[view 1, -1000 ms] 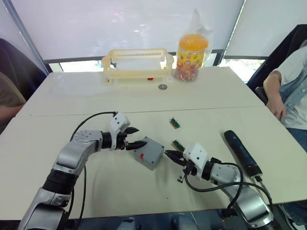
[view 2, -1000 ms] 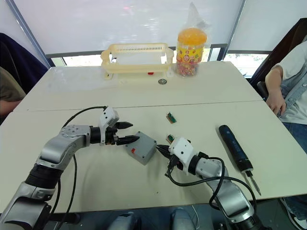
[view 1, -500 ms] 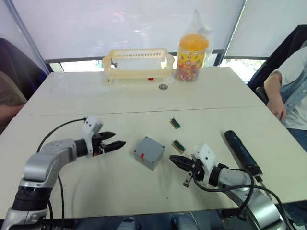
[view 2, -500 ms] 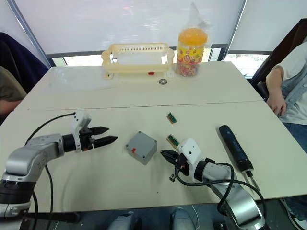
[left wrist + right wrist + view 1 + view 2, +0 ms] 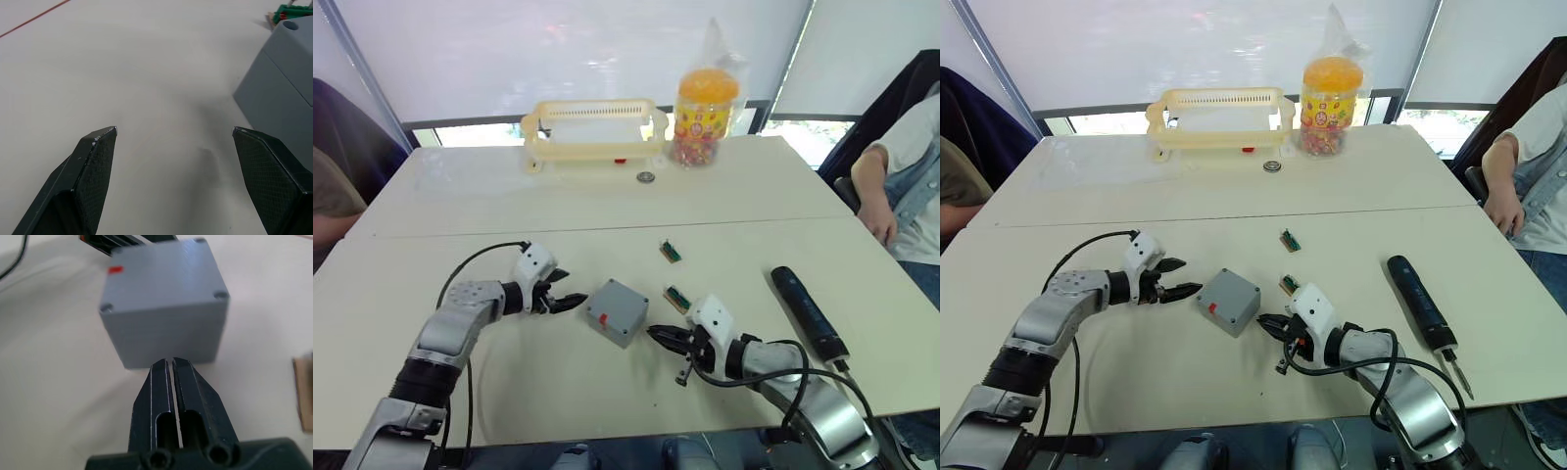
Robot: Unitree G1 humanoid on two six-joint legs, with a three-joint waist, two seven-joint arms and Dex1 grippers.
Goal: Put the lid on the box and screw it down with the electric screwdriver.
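The grey box [image 5: 618, 311] rests on the table near its middle, with a red mark on the side facing me. The lid [image 5: 161, 279] lies on top of it as a flat grey face with corner screw holes. My left gripper [image 5: 570, 290] hovers open just left of the box, a small gap from its wall [image 5: 283, 83]. My right gripper [image 5: 651, 333] is shut and empty, its tip pointing at the box's right side from a short distance. The electric screwdriver [image 5: 808, 313] lies flat at the right, untouched, bit toward the front edge.
Two small green-brown pieces [image 5: 672, 252] [image 5: 678, 297] lie right of the box. A cream basket [image 5: 592, 132], a candy jar [image 5: 705, 117] and a coin [image 5: 646, 177] stand at the back. A person [image 5: 901, 186] sits at the right edge, another [image 5: 328, 206] at the left.
Both grippers pulled away from the box half a second ago and have now come back close to it. The box and screwdriver have stayed put.
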